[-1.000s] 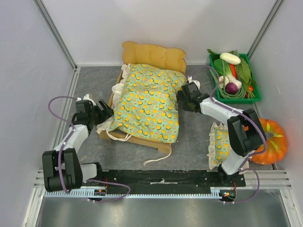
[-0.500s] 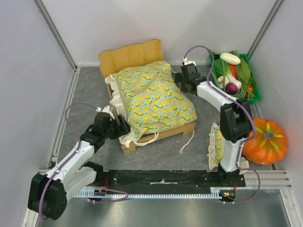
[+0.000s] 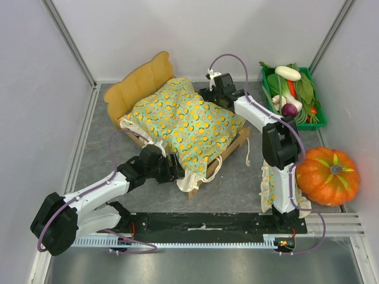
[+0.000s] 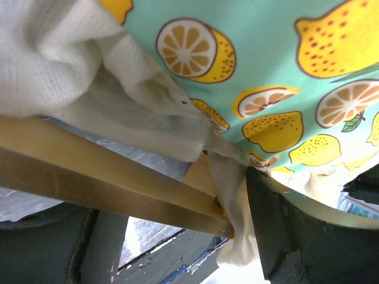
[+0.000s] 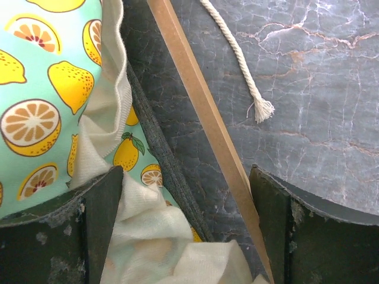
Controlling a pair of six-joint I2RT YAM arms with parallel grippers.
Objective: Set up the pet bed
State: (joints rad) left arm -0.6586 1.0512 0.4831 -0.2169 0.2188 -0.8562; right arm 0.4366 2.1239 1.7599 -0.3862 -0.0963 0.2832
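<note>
The pet bed [image 3: 140,83] stands skewed on the table, its wavy headboard at the far left and its foot toward the near right. A green blanket [image 3: 183,125] printed with lemons and oranges covers it. My left gripper [image 3: 175,168] is at the bed's near foot corner. In the left wrist view it [image 4: 177,207] is open, with the wood rail [image 4: 89,171] and the white ruffle between the jaws. My right gripper [image 3: 211,97] is at the bed's far side. In the right wrist view it [image 5: 185,177] is open and straddles the side rail [image 5: 204,112] and the blanket's edge [image 5: 106,118].
The matching pillow [image 3: 273,180] lies by the right arm's base. An orange pumpkin [image 3: 328,176] sits at the right. A green tray [image 3: 320,121] of vegetables stands at the far right. A white cord [image 3: 247,155] trails from the bed's foot. Walls close in on both sides.
The bed has turned counter-clockwise, so its headboard swung left and its foot swung right. My left gripper followed the foot corner rightward. My right gripper moved farther back and left.
</note>
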